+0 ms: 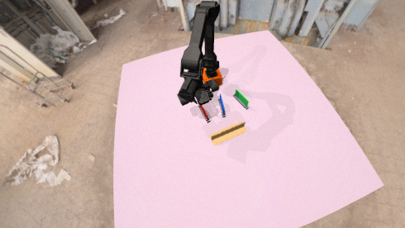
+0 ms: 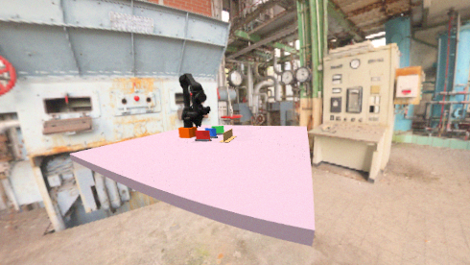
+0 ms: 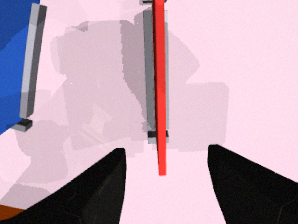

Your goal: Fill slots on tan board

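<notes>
Weathered machinery and a cream control cabinet (image 2: 356, 88) stand behind the pink table (image 1: 165, 186) (image 2: 240, 192) I'm working over. What matters now is where the red board (image 1: 204, 112) (image 2: 203, 134) (image 3: 160, 90) lies from my gripper (image 1: 202, 97) (image 2: 198, 123) (image 3: 166, 155): it sits upright in its grey holder (image 3: 149, 65), and its long axis runs away from the claw, out from the base side toward the tan board (image 1: 228, 133) (image 2: 228, 135). On the wrist camera its near end shows between the two fingertips, a touch nearer the left of the picture, with pink on both sides. The fingers flank its thin edge, so I judge that closing would pinch the broad faces, once I've moved out along the board toward its middle and dropped lower.

The claw is partway open and has hold of nothing. My one arm (image 1: 198, 45) (image 2: 196, 98) is folded back near its orange base (image 1: 205, 78) (image 2: 186, 132), forearm angled down, gripper pointing at the table. From the claw, the blue board (image 1: 222, 104) (image 2: 211, 132) (image 3: 12, 75) is off to one side, with the green board (image 1: 241, 98) (image 2: 218, 129) past it. The tan board carries no colored board; I can't make out its slots.
</notes>
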{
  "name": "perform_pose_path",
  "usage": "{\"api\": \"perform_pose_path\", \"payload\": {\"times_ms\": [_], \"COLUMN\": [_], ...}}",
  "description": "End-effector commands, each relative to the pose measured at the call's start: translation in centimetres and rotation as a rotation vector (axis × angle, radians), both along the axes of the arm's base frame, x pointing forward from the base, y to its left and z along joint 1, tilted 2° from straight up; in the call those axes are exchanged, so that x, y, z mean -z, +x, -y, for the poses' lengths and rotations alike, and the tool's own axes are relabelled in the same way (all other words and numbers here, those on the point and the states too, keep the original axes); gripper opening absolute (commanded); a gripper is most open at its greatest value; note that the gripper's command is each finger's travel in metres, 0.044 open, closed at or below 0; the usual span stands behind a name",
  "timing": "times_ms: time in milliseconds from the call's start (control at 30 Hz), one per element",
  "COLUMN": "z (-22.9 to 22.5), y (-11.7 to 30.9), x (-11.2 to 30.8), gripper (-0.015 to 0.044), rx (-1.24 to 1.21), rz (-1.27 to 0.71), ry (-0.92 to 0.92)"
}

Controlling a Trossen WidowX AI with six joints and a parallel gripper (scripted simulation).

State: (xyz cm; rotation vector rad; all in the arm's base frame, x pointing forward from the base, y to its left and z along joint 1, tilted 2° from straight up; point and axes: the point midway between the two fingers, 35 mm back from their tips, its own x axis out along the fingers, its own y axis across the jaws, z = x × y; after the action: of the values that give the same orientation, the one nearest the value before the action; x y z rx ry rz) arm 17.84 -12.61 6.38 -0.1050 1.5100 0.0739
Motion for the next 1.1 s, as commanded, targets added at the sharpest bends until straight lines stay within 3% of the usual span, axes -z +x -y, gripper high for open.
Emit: {"api": "perform_pose_path", "payload": {"times_ms": [0,1067], "z": [-0.1,0.0], "y": [-0.2,0.0], "x": [0.7,5.1], "gripper": [0.0181,0.0181], "rx": [0.007,0.007], "rz": [-0.009,-0.01], "ry": [0.004,0.004]}}
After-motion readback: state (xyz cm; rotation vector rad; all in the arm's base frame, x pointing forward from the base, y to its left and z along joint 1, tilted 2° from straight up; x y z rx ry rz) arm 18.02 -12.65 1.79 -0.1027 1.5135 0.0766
